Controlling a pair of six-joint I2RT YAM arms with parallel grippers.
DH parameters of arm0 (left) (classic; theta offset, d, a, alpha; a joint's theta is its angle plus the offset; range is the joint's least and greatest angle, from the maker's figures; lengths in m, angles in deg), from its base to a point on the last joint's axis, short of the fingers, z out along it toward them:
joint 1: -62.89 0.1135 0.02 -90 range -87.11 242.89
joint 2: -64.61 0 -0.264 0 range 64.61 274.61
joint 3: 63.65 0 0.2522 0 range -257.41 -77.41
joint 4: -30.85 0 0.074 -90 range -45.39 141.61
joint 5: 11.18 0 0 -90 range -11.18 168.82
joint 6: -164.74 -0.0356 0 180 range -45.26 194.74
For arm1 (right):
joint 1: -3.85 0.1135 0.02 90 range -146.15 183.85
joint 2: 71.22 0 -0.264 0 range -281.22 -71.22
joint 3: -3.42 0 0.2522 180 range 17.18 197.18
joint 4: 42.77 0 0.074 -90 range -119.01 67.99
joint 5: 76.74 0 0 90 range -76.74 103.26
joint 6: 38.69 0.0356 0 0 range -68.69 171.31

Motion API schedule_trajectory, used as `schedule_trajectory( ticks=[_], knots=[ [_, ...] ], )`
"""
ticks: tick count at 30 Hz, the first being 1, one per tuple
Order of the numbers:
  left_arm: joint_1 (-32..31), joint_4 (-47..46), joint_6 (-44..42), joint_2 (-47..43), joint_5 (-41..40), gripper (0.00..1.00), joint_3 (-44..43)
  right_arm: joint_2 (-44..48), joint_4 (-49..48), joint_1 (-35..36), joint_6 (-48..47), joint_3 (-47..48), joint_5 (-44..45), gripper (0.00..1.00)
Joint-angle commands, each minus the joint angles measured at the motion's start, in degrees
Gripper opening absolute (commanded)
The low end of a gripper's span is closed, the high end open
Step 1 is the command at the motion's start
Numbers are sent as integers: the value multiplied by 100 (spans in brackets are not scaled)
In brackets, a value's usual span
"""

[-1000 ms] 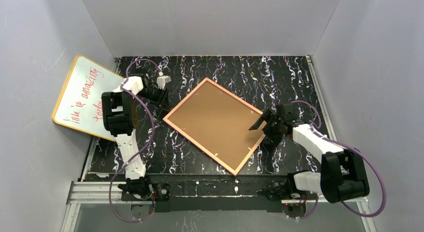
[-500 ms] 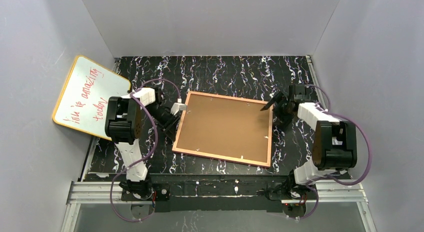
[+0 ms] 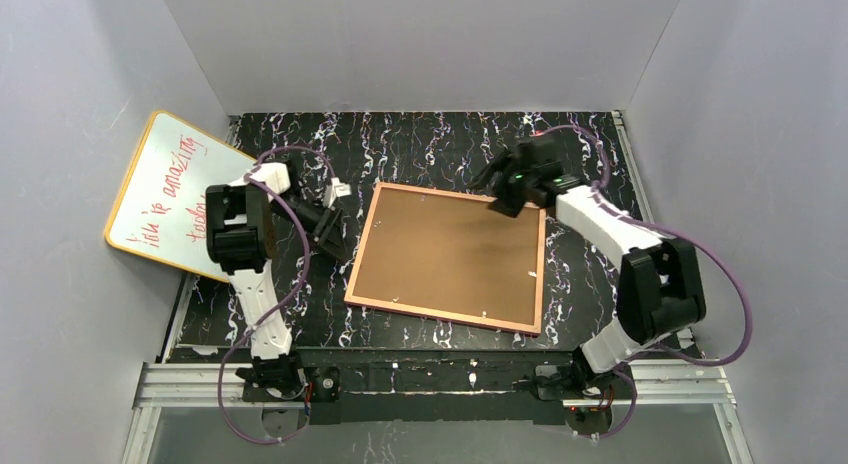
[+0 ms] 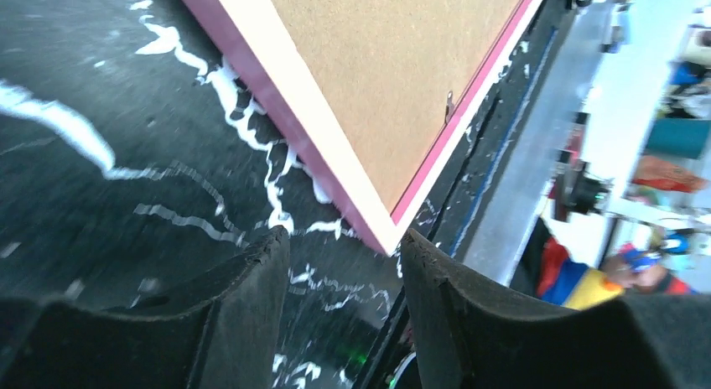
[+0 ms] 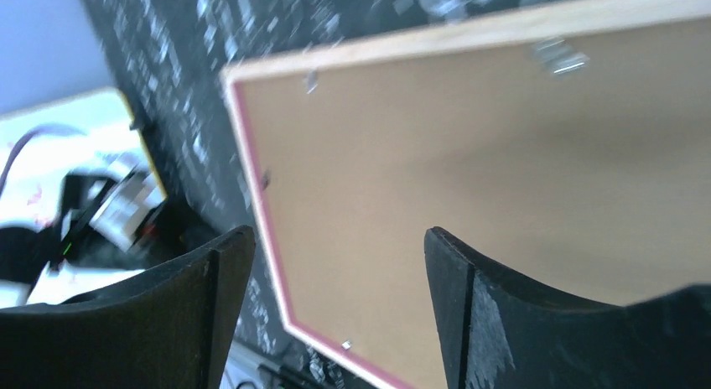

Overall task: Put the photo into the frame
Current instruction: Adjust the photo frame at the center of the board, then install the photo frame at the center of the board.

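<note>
**Frame lies reverse up, both grippers open and empty**

The table is black with white marbling and walled by pale panels. The frame lies flat near its middle, reverse side up and slightly skewed to the table's edges. A brown board fills it inside the thin pink-and-tan rim. The whiteboard (yellow rim, red handwriting) sits at the left against the side wall, partly off the mat and well apart from the frame.

The left arm stands between the whiteboard and the frame. The right arm reaches from the near right side up to the frame's far edge.

The left gripper is low over the mat, just beside the frame's left edge. Its fingers stand partly apart with nothing between them, and the frame's near left corner shows beyond the gap. The right gripper hovers above the frame's far edge near the far right corner. Its fingers are spread wide, and it holds nothing.

Small metal clips sit along the inner side of the rim, on the board's edges.
</note>
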Motion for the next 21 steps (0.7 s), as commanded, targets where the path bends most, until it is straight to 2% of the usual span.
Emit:
schedule_trajectory(
  ticks=[1, 4, 10, 16, 21],
  knots=[
    [-234, -303, 546, 383, 470, 49, 369, -526, -1118, 1081, 1018, 28, -30, 80],
    [-236, -779, 883, 376, 333, 47, 522, -1141, -1499, 1619, 1319, 295, -21, 76],
    [-232, -1135, 1199, 368, 261, 37, 677, -2308, -1993, 2357, 1708, 1085, -53, 75],
    [-244, -1887, 1708, 257, -42, 29, 1011, -3251, -2188, 2653, 1905, 1840, -64, 71],
    [-259, -2404, 2060, 44, -370, 28, 1272, -3713, -2322, 2720, 2083, 2159, -143, 65]
  ],
)
